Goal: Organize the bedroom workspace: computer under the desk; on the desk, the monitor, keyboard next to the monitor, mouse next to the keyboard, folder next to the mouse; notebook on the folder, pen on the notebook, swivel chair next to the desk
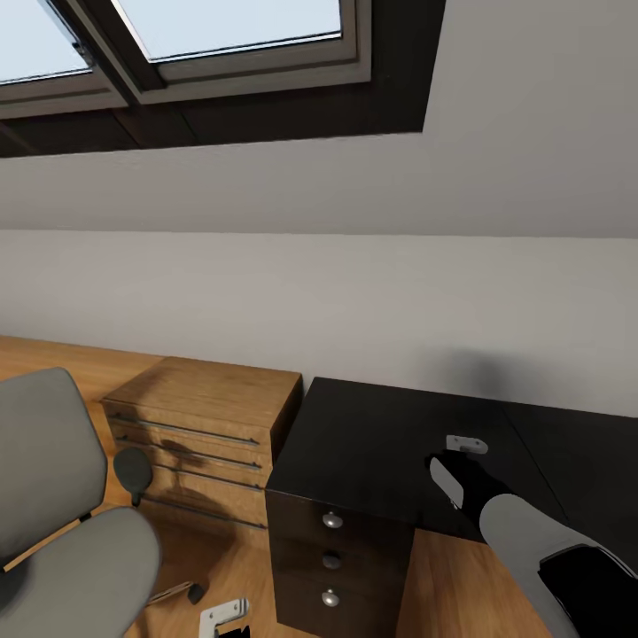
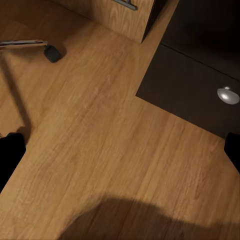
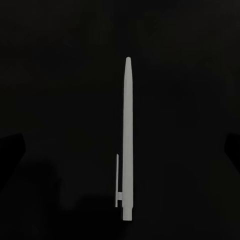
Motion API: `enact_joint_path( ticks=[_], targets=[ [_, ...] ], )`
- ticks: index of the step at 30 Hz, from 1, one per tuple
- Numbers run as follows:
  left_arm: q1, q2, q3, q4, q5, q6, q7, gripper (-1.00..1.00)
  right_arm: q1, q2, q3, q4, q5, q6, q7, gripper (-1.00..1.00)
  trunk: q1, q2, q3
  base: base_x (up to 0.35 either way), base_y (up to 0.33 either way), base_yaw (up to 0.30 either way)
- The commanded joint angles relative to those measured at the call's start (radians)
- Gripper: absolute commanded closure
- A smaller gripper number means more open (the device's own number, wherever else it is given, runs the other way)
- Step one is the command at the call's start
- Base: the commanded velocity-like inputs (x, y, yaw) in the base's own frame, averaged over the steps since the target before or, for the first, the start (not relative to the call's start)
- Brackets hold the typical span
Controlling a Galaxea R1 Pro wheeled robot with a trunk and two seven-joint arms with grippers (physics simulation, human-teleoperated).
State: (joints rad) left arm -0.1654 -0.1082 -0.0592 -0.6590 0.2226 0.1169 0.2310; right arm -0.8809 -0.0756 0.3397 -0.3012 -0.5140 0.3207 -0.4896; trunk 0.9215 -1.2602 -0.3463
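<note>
Right claw poised over the pen on the black counter.

The right claw [image 1: 467, 445] is held spread above the white pen [image 3: 128, 140], lying flat on the counter [image 1: 372, 434]; a shallow pinch could roll it away. The left claw [image 1: 223, 616], released, hangs beside the swivel chair [image 1: 53, 496].

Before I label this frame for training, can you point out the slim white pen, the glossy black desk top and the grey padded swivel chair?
Slim white pen [image 3: 128, 135]: right wrist view, middle of its barrel.
Glossy black desk top [image 1: 372, 443]: head view, bare surface above the drawers.
Grey padded swivel chair [image 1: 75, 567]: head view, seat cushion.
</note>
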Motion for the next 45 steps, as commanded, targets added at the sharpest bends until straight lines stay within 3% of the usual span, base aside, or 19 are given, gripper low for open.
enact_joint_path(
  ticks=[1, 15, 25, 31, 45],
  targets=[
    [0.0, 0.001, -0.005, -0.002, 0.009, 0.004, 0.008, -1.0, 0.0, -0.001, 0.009, -0.003, -0.006, 0.008, -0.006, -1.0, 0.0, -0.001, -0.001, 0.0, 0.0, 0.0],
    [0.0, 0.001, -0.005, -0.002, 0.009, 0.004, 0.008, -1.0, 0.0, -0.001, 0.009, -0.003, -0.006, 0.008, -0.006, -1.0, 0.031, -0.057, -0.026, 0.0, 0.0, 0.0],
    [0.0, 0.001, -0.005, -0.002, 0.009, 0.004, 0.008, -1.0, 0.0, -0.001, 0.009, -0.003, -0.006, 0.008, -0.006, -1.0, 0.031, -0.057, -0.026, 0.0, 0.0, 0.0],
    [0.0, 0.001, -0.005, -0.002, 0.009, 0.004, 0.008, -1.0, 0.0, -0.001, 0.009, -0.003, -0.006, 0.008, -0.006, -1.0, 0.054, -0.099, -0.045, 0.0, 0.0, 0.0],
    [0.0, 0.001, -0.007, -0.002, 0.009, 0.004, 0.007, -1.0, 0.0, -0.001, 0.009, -0.003, -0.006, 0.008, -0.006, -1.0, 0.061, -0.113, -0.051, 0.0, 0.0, 0.0]
  ],
)
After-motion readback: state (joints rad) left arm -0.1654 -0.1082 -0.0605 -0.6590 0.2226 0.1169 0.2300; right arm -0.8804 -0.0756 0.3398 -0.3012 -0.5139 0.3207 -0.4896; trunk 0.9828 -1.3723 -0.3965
